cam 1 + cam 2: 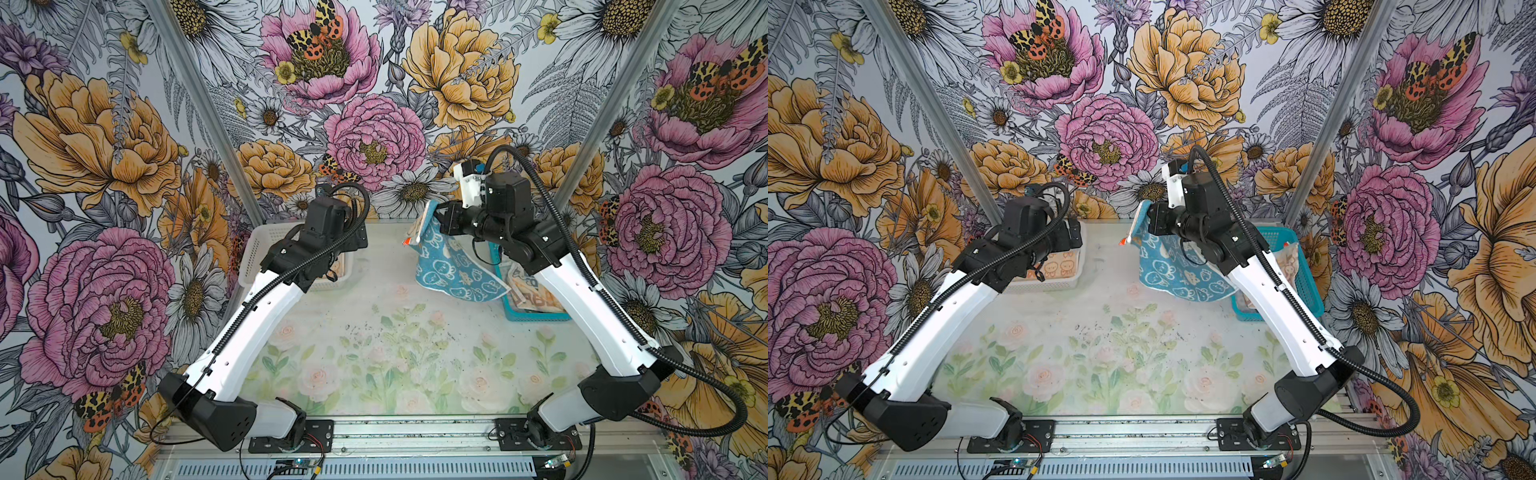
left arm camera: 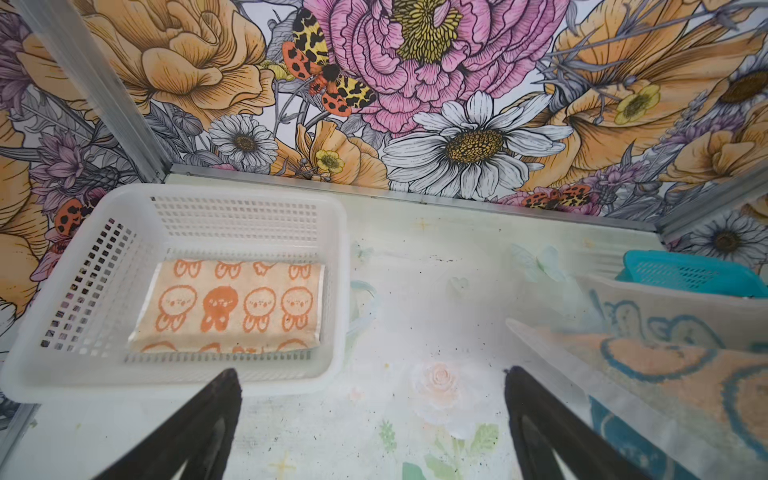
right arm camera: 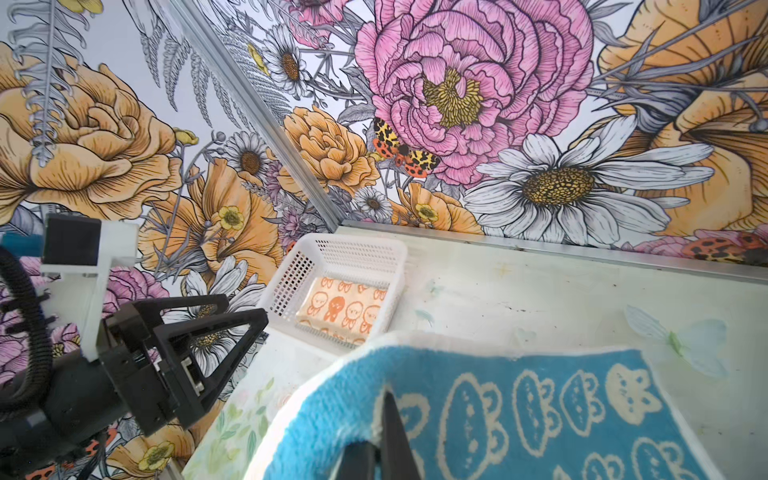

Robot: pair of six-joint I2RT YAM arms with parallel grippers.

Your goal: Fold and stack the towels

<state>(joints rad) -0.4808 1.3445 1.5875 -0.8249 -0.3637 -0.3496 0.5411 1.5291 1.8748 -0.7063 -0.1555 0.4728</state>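
My right gripper is shut on the top edge of a blue towel printed with cream bunny faces. The towel hangs from it at the back right, its lower corner above the table. Its paler reverse side shows close and blurred in the left wrist view. A folded orange towel with bunny faces lies flat in the white basket at the back left. My left gripper hovers just in front of that basket, open and empty. A cream towel lies in the teal basket, partly hidden by the right arm.
The white basket sits against the back left corner and the teal basket against the right wall. Flowered walls with metal posts close in three sides. The table top carries a pale flower print.
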